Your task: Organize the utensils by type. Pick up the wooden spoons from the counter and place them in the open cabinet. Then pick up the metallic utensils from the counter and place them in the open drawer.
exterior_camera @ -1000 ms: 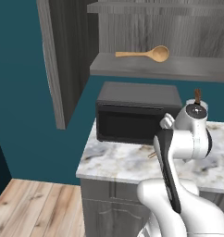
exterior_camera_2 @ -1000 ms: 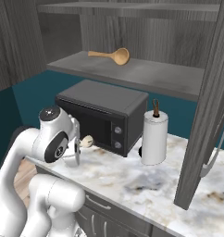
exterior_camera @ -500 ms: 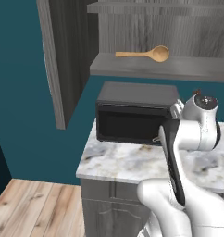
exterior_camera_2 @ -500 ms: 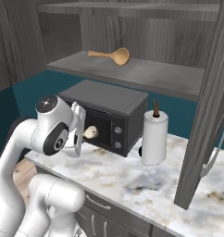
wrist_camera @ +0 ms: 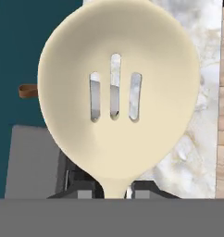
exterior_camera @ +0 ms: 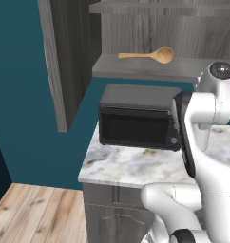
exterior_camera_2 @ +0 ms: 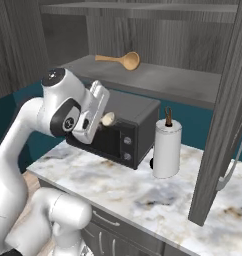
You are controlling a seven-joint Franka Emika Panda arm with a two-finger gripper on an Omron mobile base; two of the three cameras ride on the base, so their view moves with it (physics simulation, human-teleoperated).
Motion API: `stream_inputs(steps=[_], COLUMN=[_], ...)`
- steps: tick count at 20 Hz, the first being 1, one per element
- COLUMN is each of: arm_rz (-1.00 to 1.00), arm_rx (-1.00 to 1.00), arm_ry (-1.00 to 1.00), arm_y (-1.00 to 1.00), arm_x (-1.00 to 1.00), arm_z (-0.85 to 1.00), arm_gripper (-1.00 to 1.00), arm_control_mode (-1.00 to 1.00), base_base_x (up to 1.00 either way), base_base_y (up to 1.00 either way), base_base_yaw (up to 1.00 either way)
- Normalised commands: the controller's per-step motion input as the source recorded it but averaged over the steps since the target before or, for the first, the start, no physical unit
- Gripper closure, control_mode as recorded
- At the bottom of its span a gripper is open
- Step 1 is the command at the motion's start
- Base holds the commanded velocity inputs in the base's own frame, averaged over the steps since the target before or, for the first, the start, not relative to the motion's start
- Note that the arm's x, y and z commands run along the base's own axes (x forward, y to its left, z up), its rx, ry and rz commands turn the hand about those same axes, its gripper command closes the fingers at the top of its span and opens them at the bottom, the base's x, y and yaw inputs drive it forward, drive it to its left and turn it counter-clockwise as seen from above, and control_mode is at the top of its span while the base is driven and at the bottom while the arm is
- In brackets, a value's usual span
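Observation:
My gripper (exterior_camera_2: 103, 114) is shut on the shorter wooden spoon, held in the air in front of the microwave. The spoon's pale cream slotted head (wrist_camera: 118, 92) faces the hand camera, and its neck runs down between my fingertips (wrist_camera: 86, 190). From the right base view the cream head (exterior_camera_2: 108, 119) pokes out beside the hand. The long tan wooden spoon (exterior_camera: 150, 55) (exterior_camera_2: 120, 60) lies on the grey shelf (exterior_camera: 136, 70) (exterior_camera_2: 163, 82) of the open cabinet. Below is the marble counter (exterior_camera: 131, 163) (exterior_camera_2: 143, 187). The metallic utensils and the open drawer are out of view.
A black microwave (exterior_camera: 136, 121) (exterior_camera_2: 130, 132) stands on the counter under the shelf. Next to it is a white paper towel roll (exterior_camera_2: 166, 149). The cabinet's doors hang open at the left (exterior_camera: 64, 57) and at the right (exterior_camera_2: 225, 110). Wood floor (exterior_camera: 36, 213) lies beyond the counter's left end.
My hand has risen from counter height, carrying the cream-headed spoon up and to the right in front of the microwave. The tan spoon on the shelf has not moved.

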Motion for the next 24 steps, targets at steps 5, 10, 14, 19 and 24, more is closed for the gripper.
stream_inputs(steps=[5, 10, 14, 19, 24], arm_rz=[-0.24, -0.14, 0.0, 0.01, 0.06], arm_rx=[0.01, 0.02, 0.06, 0.13, 0.04], arm_ry=[0.0, 0.0, -0.07, -0.14, -0.04], arm_y=[-0.59, -0.79, -0.71, -0.51, -0.11], arm_x=[0.39, 0.48, 0.49, 0.56, 0.7], arm_z=[0.84, 0.28, 0.12, 0.29, 0.2], arm_gripper=[1.0, 1.0, 1.0, 1.0, 1.0], arm_control_mode=[-1.0, -1.0, -1.0, -1.0, -1.0], base_base_x=[0.0, 0.0, 0.0, 0.0, 0.0], base_base_y=[0.0, 0.0, 0.0, 0.0, 0.0], base_base_yaw=[0.0, 0.0, 0.0, 0.0, 0.0])
